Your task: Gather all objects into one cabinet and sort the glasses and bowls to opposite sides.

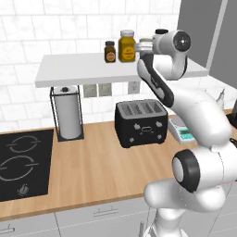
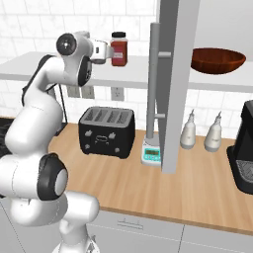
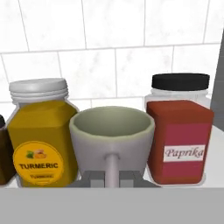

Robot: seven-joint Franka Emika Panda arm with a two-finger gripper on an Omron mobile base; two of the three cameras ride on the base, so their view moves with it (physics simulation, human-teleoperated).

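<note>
Arm raised high, hand closed
The white arm bends up and forward, wrist level, its hand [image 3: 112, 175] clamped on the grey cup's handle

The white wall shelf [image 1: 69, 69] carries a small brown jar [image 1: 109, 51], a turmeric jar [image 3: 38, 135], the pale grey cup [image 3: 112, 138] and a paprika jar [image 3: 178, 131], while the cabinet shelf [image 2: 222, 81] bears the dark brown bowl [image 2: 218, 60].

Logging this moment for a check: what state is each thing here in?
Grey cup: upright, empty, handle pinched in the jaws, between two jars.
Gripper: shut on the cup's handle.
Turmeric jar: upright, lidded.
Paprika jar: upright, lidded.
Cabinet door: open.
Brown bowl: upright on the cabinet shelf.
</note>
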